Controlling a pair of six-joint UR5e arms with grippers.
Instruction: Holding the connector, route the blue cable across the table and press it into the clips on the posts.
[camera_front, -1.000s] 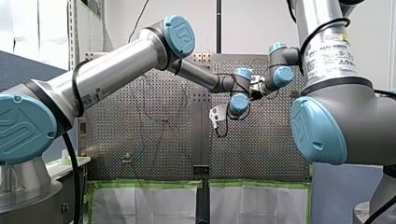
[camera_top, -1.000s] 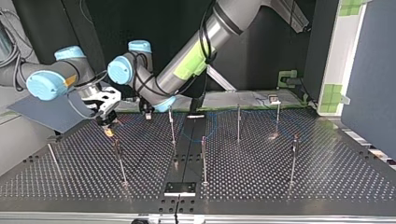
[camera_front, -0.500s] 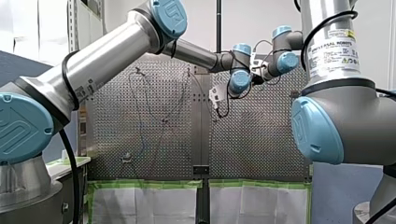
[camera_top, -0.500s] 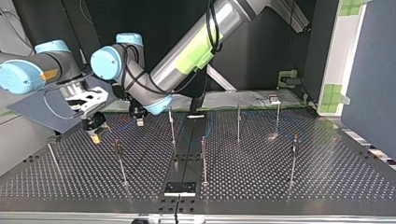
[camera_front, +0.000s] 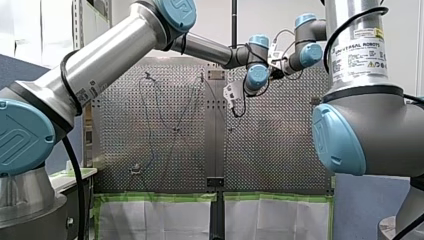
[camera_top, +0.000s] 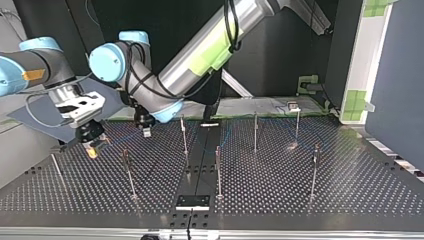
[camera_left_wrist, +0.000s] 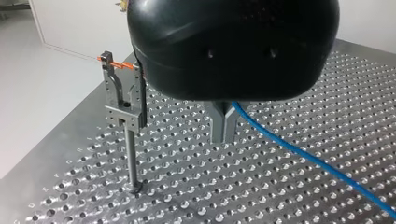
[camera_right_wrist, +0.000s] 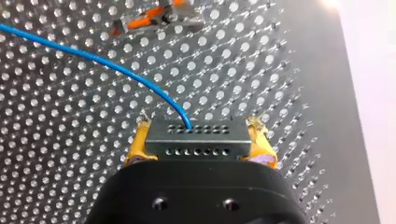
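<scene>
1. My right gripper (camera_right_wrist: 198, 140) is closed on the connector (camera_right_wrist: 196, 139). In the right wrist view its two yellow pads (camera_right_wrist: 137, 142) press on the two short ends of this grey block, which shows two rows of small holes
2. The blue cable (camera_right_wrist: 93, 58) enters the connector in the middle of the upper row of holes. It bends upward from there and runs away over the perforated table (camera_right_wrist: 70, 154)
3. Ahead of the right gripper, beyond the cable, there is a clip with an orange lever (camera_right_wrist: 159, 16). The cable passes beside it and does not lie in it
4. In the left wrist view the metal fingers (camera_left_wrist: 218, 126) of my left gripper (camera_left_wrist: 223, 126) stand together, with no gap to see between them. The blue cable comes out right at their side, so they seem to be closed around it. From there it runs away over the table, a little above the surface
5. Beside the left gripper a thin post (camera_left_wrist: 132, 158) stands upright in a hole of the table. It carries a grey clip (camera_left_wrist: 122, 100) with an orange lever on top. The cable is apart from this clip
6. In the top view the right gripper hangs low over the table at the view's left. The left gripper is near it, more toward the middle and farther back
7. Other posts (camera_top: 218, 167) stand upright across the middle and right of the top view. A thin blue line shows near the middle ones, but it is too fine to tell whether it sits in their clips
</scene>
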